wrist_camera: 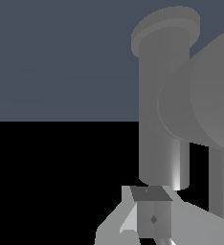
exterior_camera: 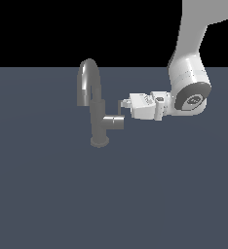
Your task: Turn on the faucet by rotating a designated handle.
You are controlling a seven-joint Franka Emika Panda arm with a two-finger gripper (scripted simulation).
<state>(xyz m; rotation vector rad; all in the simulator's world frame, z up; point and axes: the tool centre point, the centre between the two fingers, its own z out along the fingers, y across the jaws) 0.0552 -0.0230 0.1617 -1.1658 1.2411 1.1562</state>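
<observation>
Exterior view is showing a small grey faucet standing upright on a flat blue-grey counter, a little toward the exterior view's left of the middle. Its round base is sitting on the counter, its body is rising straight, and its tall arched spout is curving over toward the exterior view's left. A short stub is sticking out sideways from the body toward the exterior view's right, and the thin handle is standing up from the far end of that stub.

A white arm is reaching down from the upper corner on the exterior view's right and bending so that its wrist is lying roughly level. Its pincer is pointing toward the faucet and is sitting right at the thin handle, just above the stub. From here I cannot tell whether the pincer is open, closed, or actually pressing on the handle; the tips are too small and they are merging with the pin.

Wrist view is looking along the pincer at the faucet from very close. The faucet's body and stub are filling much of the picture, and one grey fingertip is showing near the edge, close to the metal.
</observation>
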